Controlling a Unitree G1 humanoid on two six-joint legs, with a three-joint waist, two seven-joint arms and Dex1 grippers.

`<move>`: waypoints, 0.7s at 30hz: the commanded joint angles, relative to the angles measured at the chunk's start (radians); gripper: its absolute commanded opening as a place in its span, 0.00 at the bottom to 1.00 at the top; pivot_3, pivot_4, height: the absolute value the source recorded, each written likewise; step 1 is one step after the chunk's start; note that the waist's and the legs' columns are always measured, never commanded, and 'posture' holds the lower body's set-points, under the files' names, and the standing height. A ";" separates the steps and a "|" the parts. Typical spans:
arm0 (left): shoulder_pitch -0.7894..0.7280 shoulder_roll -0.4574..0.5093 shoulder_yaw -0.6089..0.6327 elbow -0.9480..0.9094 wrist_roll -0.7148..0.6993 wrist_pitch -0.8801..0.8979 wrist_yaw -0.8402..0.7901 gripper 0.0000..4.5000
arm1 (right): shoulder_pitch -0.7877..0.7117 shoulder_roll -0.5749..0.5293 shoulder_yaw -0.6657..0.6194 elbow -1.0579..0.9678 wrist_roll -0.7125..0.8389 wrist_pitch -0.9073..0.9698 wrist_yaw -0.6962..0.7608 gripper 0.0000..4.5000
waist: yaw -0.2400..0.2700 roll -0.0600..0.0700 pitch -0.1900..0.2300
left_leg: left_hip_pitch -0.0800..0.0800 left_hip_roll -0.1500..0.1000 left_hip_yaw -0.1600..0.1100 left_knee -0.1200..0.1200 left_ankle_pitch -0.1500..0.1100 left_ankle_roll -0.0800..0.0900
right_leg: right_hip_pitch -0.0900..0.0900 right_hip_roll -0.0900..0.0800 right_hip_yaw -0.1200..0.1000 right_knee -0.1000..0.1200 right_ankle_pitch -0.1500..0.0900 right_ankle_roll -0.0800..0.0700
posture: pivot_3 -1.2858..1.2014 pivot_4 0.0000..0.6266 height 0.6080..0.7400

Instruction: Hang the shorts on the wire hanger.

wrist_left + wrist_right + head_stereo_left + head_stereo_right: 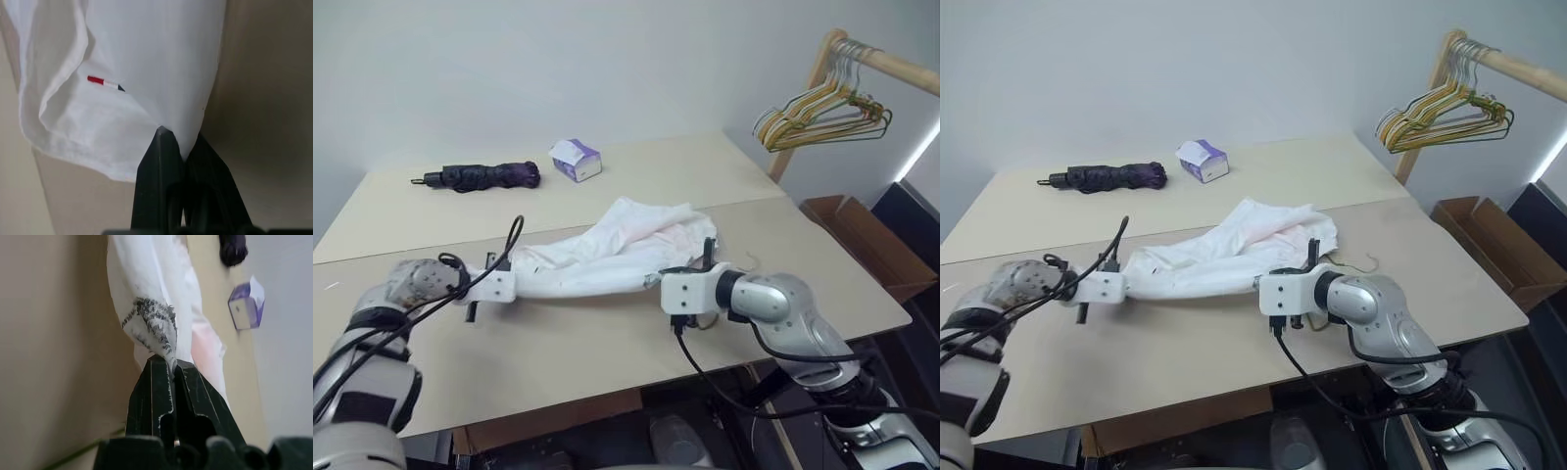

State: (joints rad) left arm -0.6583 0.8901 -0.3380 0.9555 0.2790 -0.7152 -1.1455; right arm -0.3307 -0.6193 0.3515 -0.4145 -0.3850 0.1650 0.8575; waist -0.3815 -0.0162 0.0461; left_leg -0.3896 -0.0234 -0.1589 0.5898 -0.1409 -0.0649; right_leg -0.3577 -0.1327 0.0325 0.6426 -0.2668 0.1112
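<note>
Both pincers are clamped on the shorts [607,257] mid-table [558,362]: left pincer [182,147] at their 9 o'clock end, right pincer [172,368] at 3 o'clock.

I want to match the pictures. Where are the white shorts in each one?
Left eye view: shorts mid-table, between both grippers.
Right eye view: shorts mid-table too.
Left wrist view: hem with red mark.
Right wrist view: pinched edge.
Shared landmark: purple tissue box.
</note>
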 commanded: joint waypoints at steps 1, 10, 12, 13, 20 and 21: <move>0.116 0.113 0.042 -0.245 -0.167 0.113 -0.235 0.01 | 0.026 -0.054 -0.069 -0.024 0.112 -0.145 0.026 0.00 | -0.002 0.000 0.000 | 0.000 0.000 0.000 0.000 0.000 0.000 | 0.000 0.000 0.000 0.001 0.000 -0.001 | 0.40 0.00 1.00; 0.577 0.379 0.237 -0.913 -0.541 0.556 -0.391 0.01 | -0.037 -0.235 -0.065 0.148 0.295 -0.427 0.216 0.00 | 0.031 -0.001 0.003 | 0.002 0.001 0.001 0.000 -0.002 -0.004 | 0.000 0.000 0.001 0.004 -0.005 -0.011 | 0.43 0.00 1.00; 0.620 0.377 0.278 -0.977 -0.587 0.620 -0.372 0.01 | -0.086 -0.232 -0.058 0.194 0.326 -0.436 0.251 0.00 | 0.044 0.001 0.004 | 0.002 0.001 0.001 0.000 -0.003 -0.004 | 0.000 0.000 0.002 0.005 -0.007 -0.015 | 0.43 0.00 1.00; 0.616 0.358 0.292 -0.992 -0.600 0.655 -0.344 0.01 | -0.133 -0.218 -0.054 0.235 0.339 -0.431 0.267 0.00 | 0.049 0.002 0.005 | 0.003 0.001 0.001 0.000 -0.003 -0.004 | 0.001 0.000 0.002 0.004 -0.008 -0.015 | 0.44 0.00 1.00; 0.240 0.142 0.350 -0.766 -0.564 0.776 -0.088 0.01 | -0.603 -0.008 -0.043 0.780 0.211 -0.528 0.085 0.00 | 0.080 0.007 0.009 | 0.005 0.000 -0.001 0.000 0.002 0.004 | 0.003 0.001 0.000 0.004 -0.004 -0.009 | 0.45 0.00 1.00; 0.106 0.110 0.349 -0.642 -0.504 0.757 0.015 0.01 | -0.723 0.036 -0.029 0.930 0.123 -0.546 -0.074 0.00 | 0.084 0.007 0.009 | 0.004 0.000 -0.001 0.000 0.002 0.004 | 0.002 0.002 0.000 0.004 -0.004 -0.009 | 0.45 0.00 1.00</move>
State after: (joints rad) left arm -0.4166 1.0107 -0.0470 0.1850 -0.2780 0.0490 -1.2617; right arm -0.9246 -0.6179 0.3416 0.3575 -0.1683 -0.3389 0.9725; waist -0.2976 -0.0090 0.0555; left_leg -0.3843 -0.0242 -0.1601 0.5903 -0.1385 -0.0608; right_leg -0.3539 -0.1310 0.0324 0.6473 -0.2710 0.1027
